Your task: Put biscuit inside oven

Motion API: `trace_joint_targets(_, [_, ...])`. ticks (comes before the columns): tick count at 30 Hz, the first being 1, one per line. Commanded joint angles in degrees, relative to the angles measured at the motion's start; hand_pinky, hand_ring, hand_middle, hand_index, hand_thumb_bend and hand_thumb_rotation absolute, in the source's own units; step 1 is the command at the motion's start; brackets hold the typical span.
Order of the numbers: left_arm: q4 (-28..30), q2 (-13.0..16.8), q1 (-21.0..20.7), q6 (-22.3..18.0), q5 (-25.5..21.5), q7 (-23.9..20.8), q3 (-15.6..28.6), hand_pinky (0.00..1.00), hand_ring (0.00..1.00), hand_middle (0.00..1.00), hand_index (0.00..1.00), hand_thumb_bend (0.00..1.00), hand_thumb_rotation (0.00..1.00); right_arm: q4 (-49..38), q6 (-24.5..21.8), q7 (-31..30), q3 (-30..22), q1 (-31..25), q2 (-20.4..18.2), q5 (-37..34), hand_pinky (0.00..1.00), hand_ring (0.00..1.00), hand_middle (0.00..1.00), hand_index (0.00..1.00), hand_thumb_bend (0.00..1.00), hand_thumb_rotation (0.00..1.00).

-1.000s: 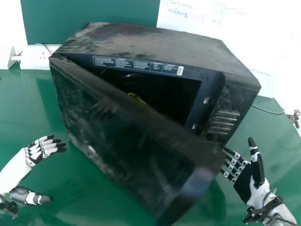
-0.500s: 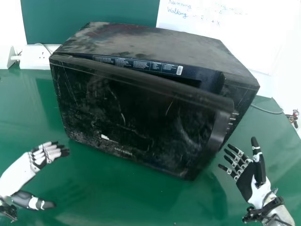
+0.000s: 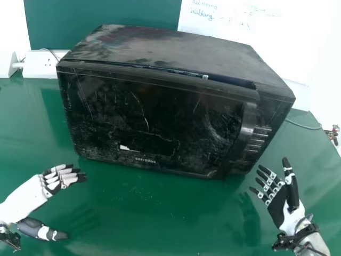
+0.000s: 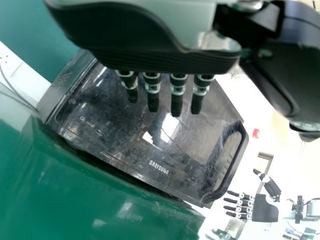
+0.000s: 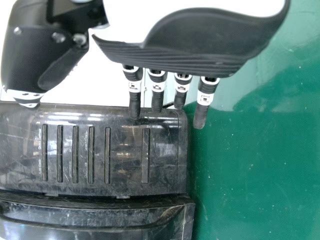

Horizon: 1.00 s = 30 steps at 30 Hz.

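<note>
The black oven (image 3: 176, 45) stands on the green table, its door (image 3: 154, 117) swung nearly closed, with a thin gap along the top edge. No biscuit can be seen; the oven's inside is hidden behind the door. My left hand (image 3: 50, 186) is in front of the oven's left corner, fingers extended, holding nothing. My right hand (image 3: 279, 200) is off the oven's front right corner, palm sideways and open. In the left wrist view, my left hand (image 4: 150, 50) hangs before the door (image 4: 130, 130). In the right wrist view, my right hand (image 5: 200, 45) shows beside the control panel (image 5: 115, 150).
A white socket box (image 3: 40, 64) with a cable sits behind the oven's left side. A whiteboard (image 3: 256, 32) with writing stands behind it. A thin cable (image 3: 303, 125) runs along the table (image 3: 160, 224) at the right.
The oven door has swung from wide open to nearly closed, covering the inside and a yellowish thing in there. My left hand has moved slightly to the right; the right hand has barely moved.
</note>
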<state>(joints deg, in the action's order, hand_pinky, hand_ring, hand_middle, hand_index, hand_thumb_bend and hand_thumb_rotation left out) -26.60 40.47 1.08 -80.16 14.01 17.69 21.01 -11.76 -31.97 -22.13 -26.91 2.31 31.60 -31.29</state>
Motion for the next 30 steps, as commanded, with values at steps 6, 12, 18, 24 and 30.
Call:
trace_joint_targets(6, [7.2,2.1,2.7,4.3,4.8,-0.9,0.8,1.0,1.0,1.0,1.0,0.99,1.0,1.3,0.5,-0.7,-0.1,0.6,-0.2,-0.1,0.93,0.97,0.97,0.9,0.88,0.87])
trace_joint_targets(12, [15.8,3.4,5.2,9.6,5.2,-1.3,1.9,1.0,1.0,1.0,1.0,1.0,1.0,1.4,0.7,-0.8,0.3,0.6,-0.2,0.8,0.93,0.97,0.96,0.9,0.72,0.87])
trace_joint_targets(18, [24.9,5.8,7.2,16.6,2.2,0.0,2.0,1.0,1.0,1.0,1.0,0.99,1.0,1.1,0.7,-0.5,0.5,0.9,-0.4,1.0,0.99,0.99,0.98,0.92,0.57,0.85])
trace_joint_targets(24, [28.4,9.0,4.2,22.1,1.1,1.1,0.8,1.0,1.0,1.0,1.0,1.0,1.0,0.4,0.3,0.2,0.7,0.8,-1.1,0.8,0.93,0.98,0.99,0.94,0.57,0.74])
trace_joint_targets(30, [26.4,9.7,-2.7,26.4,-0.1,1.7,-3.3,1.0,1.0,1.0,1.0,0.99,1.0,1.2,0.3,-0.4,1.0,1.1,-1.1,0.6,0.97,1.0,1.0,0.98,0.57,0.75])
